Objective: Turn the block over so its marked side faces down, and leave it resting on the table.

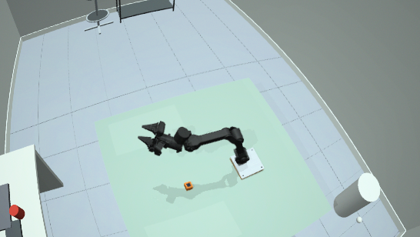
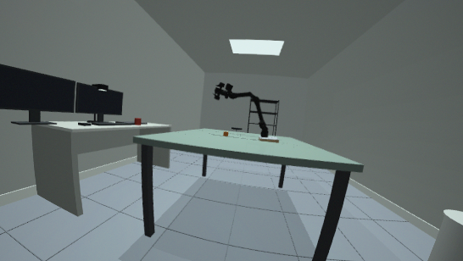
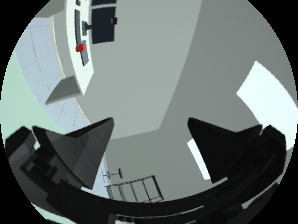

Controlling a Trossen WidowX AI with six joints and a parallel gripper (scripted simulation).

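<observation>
A small orange block (image 1: 188, 185) (image 2: 225, 134) rests on the pale green table (image 1: 154, 215) (image 2: 250, 148). In the top view its top face shows a dark square mark. My gripper (image 1: 141, 132) (image 2: 215, 91) (image 3: 151, 121) is open and empty. It hangs high above the table, well away from the block, and points outward rather than down. The block does not show in the wrist view.
The arm's white base plate (image 1: 251, 169) (image 2: 271, 140) stands on the table. A white desk (image 1: 23, 169) (image 2: 102, 126) with monitors and a red cup (image 1: 16, 211) (image 2: 137, 121) (image 3: 80, 48) stands beside it. A grey cylinder (image 1: 348, 204) stands past the table's other side.
</observation>
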